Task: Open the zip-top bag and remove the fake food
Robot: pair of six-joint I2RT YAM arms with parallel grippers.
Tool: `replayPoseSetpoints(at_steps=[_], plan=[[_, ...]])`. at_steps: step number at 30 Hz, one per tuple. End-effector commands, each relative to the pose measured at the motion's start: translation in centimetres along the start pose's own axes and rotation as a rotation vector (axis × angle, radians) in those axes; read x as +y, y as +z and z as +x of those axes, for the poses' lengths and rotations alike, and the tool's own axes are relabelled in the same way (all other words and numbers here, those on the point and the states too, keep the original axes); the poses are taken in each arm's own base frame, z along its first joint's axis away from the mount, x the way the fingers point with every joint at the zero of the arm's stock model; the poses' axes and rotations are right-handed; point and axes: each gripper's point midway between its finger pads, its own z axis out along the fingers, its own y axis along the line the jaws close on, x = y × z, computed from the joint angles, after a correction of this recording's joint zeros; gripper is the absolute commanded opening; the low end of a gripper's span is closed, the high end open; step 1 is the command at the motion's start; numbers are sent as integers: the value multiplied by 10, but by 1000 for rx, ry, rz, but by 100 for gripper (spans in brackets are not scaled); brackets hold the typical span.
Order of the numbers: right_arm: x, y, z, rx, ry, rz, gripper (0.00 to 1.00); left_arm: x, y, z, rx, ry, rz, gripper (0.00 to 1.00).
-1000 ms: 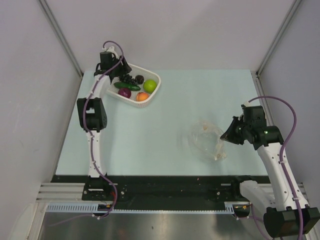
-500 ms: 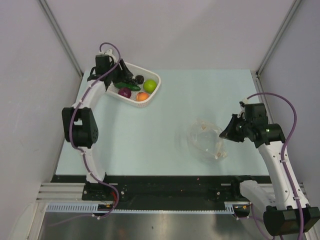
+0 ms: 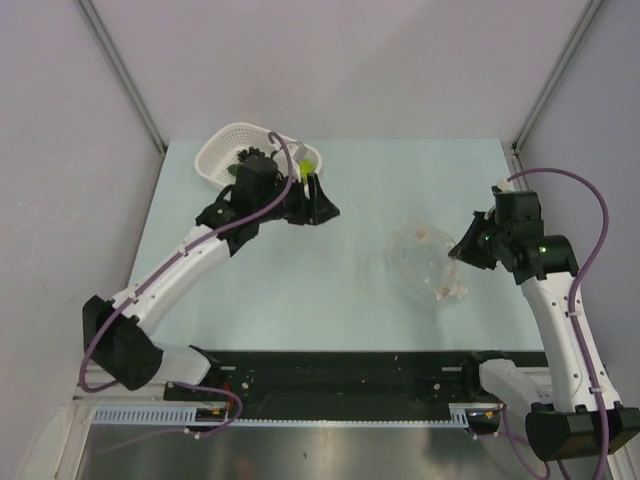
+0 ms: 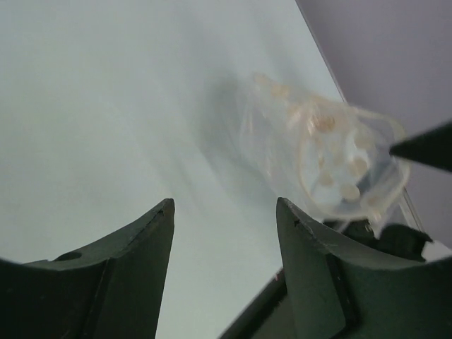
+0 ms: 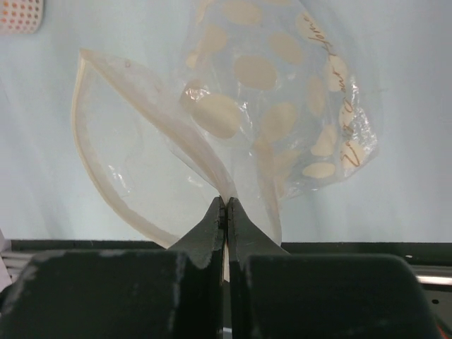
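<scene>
Top view: the zip-top bag (image 3: pixel 420 265) hangs from the right gripper, right of centre above the table (image 3: pixel 400 180), nearer the front edge. Bare surface lies between it and the left gripper (image 3: pixel 320 205). At far left, the white basket (image 3: pixel 215 150) holds a lime-green ball (image 3: pixel 303 168).

Left wrist: the left gripper (image 4: pixel 222 212) has its fingers parted with nothing between them. The bag (image 4: pixel 332 155) is ahead, near the table's right edge.

Right wrist: the right gripper (image 5: pixel 226 205) is pinched tight on the bag's (image 5: pixel 275 106) clear film. The bag's mouth gapes, and pale dots show on it.
</scene>
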Motion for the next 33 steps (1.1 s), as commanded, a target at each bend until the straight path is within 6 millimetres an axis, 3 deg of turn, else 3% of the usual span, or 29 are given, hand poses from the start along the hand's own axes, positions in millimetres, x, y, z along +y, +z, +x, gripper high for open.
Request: replayPoseSetpoints(at_steps=[1, 3, 4, 6, 7, 8, 11, 13, 15, 18, 19, 20, 21, 22, 23, 26, 27, 28, 30, 31, 33], plan=[[1, -18, -37, -139, -7, 52, 0, -25, -31, 33, 49, -49, -2, 64], [-7, -21, -48, -186, -12, 105, 0, -36, -39, 53, 82, -57, 21, 64], [-13, -19, -55, -212, -11, 143, 0, -51, -52, 57, 74, -59, 59, 63], [-18, -11, -61, -228, -4, 176, 0, -56, -59, 76, 101, -76, 66, 63], [-21, -6, -66, -236, 0, 198, 0, -69, -69, 84, 104, -96, 97, 63], [-25, 2, -66, -235, 18, 214, 0, -65, -70, 99, 121, -112, 82, 63], [-18, 28, -75, -248, 42, 208, 0, -76, -80, 124, 142, -160, 113, 63], [-13, 42, -82, -272, 41, 231, 0, -82, -84, 131, 149, -169, 119, 63], [4, 67, -76, -247, 20, 221, 1, -85, -88, 131, 151, -163, 117, 63], [30, 97, -57, -143, 2, 169, 16, -90, -91, 127, 140, -138, 128, 63], [40, 101, -48, -92, -1, 129, 30, -89, -90, 126, 136, -125, 125, 63], [49, 103, -40, -59, -20, 115, 36, -90, -89, 124, 130, -119, 125, 64], [52, 104, -34, -34, -34, 116, 44, -91, -87, 122, 121, -114, 128, 64], [58, 99, -34, -38, -55, 102, 63, -91, -85, 121, 116, -109, 129, 64], [62, 96, -31, -33, -73, 88, 73, -90, -83, 122, 113, -111, 129, 65], [79, 75, -16, 19, -113, -22, 90, -96, -71, 125, 116, -132, 169, 66], [80, 67, -6, 54, -118, -39, 92, -103, -66, 122, 99, -140, 206, 67], [85, 51, -2, 53, -122, -87, 99, -105, -60, 125, 112, -162, 214, 67], [81, 38, 15, 81, -110, -109, 100, -111, -53, 128, 115, -180, 258, 68], [84, 21, 19, 61, -105, -161, 100, -112, -47, 131, 125, -198, 260, 67], [71, 16, 36, 73, -80, -162, 100, -119, -43, 127, 107, -210, 296, 68]])
